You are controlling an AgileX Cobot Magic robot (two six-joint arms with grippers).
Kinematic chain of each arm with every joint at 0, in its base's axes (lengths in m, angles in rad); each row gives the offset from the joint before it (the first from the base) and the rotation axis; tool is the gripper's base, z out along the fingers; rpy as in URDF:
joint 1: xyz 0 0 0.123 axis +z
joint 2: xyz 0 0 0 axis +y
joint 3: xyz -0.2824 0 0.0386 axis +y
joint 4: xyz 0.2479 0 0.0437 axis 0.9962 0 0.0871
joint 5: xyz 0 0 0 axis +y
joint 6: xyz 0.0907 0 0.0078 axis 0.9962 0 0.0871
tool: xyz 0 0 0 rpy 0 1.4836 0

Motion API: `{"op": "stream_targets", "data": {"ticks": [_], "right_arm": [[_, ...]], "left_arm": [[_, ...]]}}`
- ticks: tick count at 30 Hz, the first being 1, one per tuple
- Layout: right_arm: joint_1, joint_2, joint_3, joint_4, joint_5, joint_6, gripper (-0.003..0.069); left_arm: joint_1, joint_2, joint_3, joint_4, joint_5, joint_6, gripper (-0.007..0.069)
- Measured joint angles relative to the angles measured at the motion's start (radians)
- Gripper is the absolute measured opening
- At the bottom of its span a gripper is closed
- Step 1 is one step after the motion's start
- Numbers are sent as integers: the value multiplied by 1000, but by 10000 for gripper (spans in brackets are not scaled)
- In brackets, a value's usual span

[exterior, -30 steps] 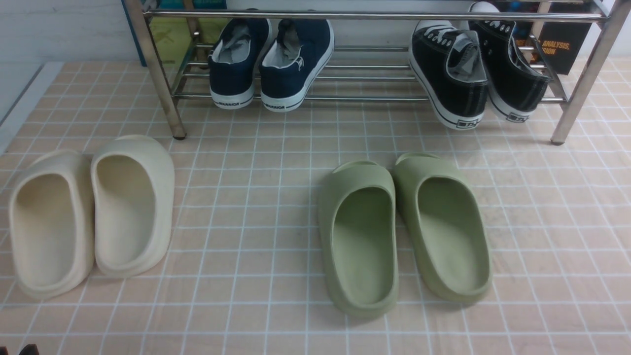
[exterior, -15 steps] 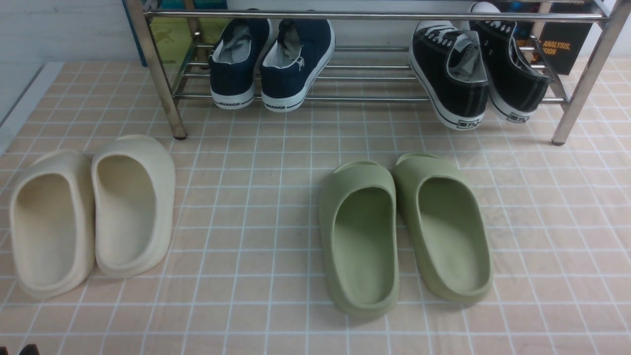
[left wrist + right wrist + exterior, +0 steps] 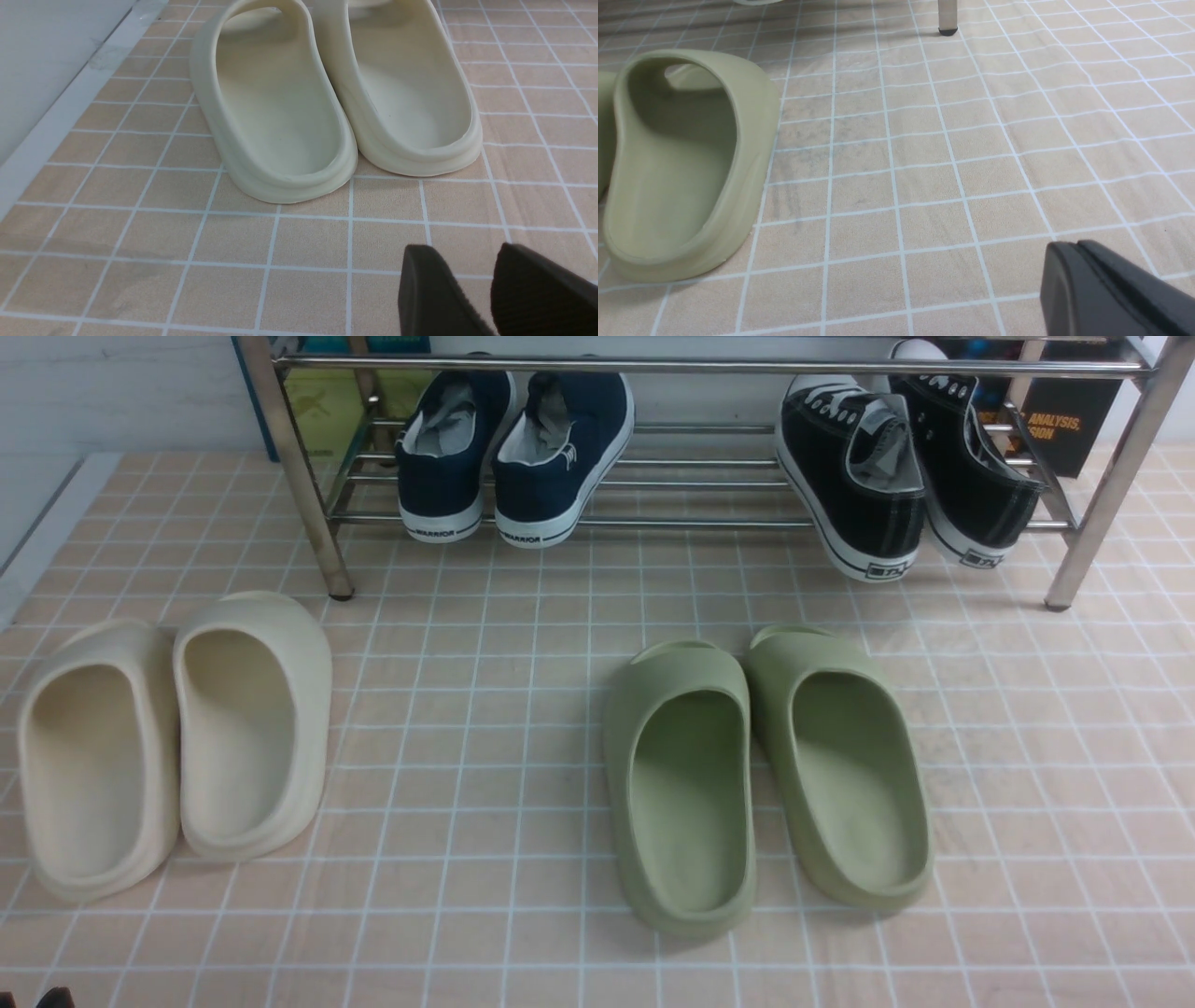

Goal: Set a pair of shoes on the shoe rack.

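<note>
The two black canvas sneakers (image 3: 854,467) (image 3: 971,476) with white laces rest on the right end of the metal shoe rack (image 3: 700,523), heels toward me and overhanging its front bar. My left gripper (image 3: 462,261) is open and empty, low over the tiled floor, just short of the cream slides (image 3: 280,107). My right gripper (image 3: 1069,254) is shut and empty, low over the floor to the right of a green slide (image 3: 677,158). Only the tips of my left gripper show in the front view.
Navy WARRIOR sneakers (image 3: 513,448) sit on the rack's left part. Cream slides (image 3: 177,737) lie front left and green slides (image 3: 766,765) front centre-right on the floor. A rack leg (image 3: 947,16) stands ahead of my right gripper. A white wall edge (image 3: 56,116) borders the left.
The black sneakers have not moved on the rack since a second ago. Only my right gripper has moved, coming lower.
</note>
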Motion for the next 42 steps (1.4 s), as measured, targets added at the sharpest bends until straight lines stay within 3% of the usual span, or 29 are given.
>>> {"op": "stream_targets", "data": {"ticks": [42], "right_arm": [[0,0,-1,0,0,0,8]], "left_arm": [[0,0,0,0,0,0,239]]}}
